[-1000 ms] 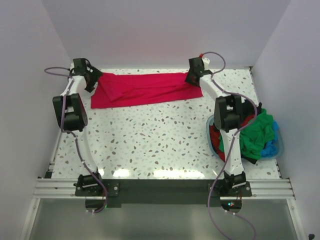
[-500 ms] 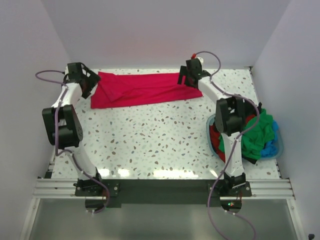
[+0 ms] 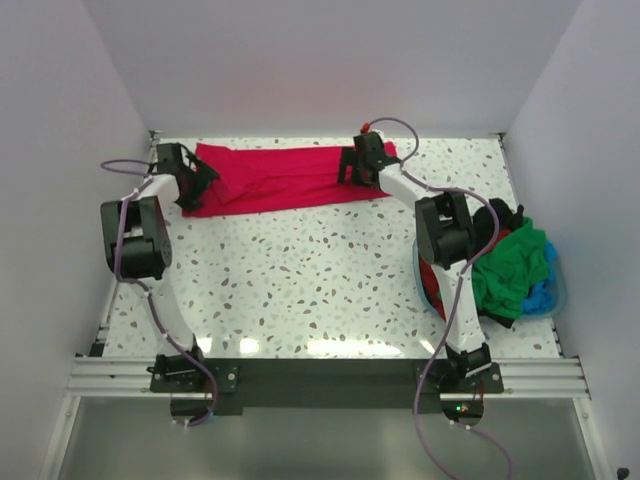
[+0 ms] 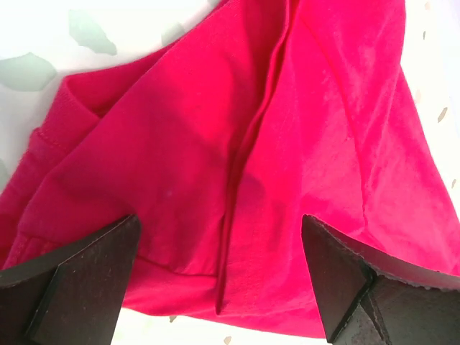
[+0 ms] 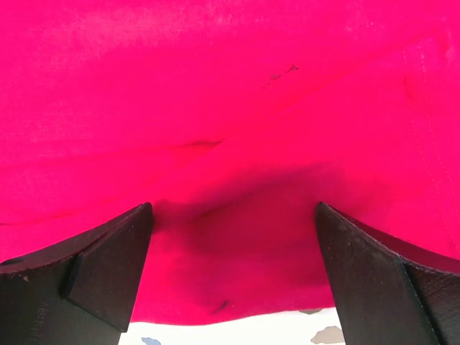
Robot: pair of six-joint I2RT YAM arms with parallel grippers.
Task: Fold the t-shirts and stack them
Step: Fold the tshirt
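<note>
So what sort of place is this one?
Probably a lab robot cell: bare white walls enclose a speckled table, and the left arm and right arm are bolted to an aluminium rail.

I see the white speckled tabletop [image 3: 300, 270] carrying a flattened crimson-red cotton t-shirt [image 3: 280, 178] at upper centre and a light blue round basket [image 3: 560, 295] at the right edge.

Table [image 3: 300, 280] centre lies open for passage; heaped basket [image 3: 560, 298] blocks four o'clock, crimson t-shirt [image 3: 280, 180] spans twelve o'clock

Green t-shirt [image 3: 512, 268] partly behind right arm [image 3: 446, 232]
</note>
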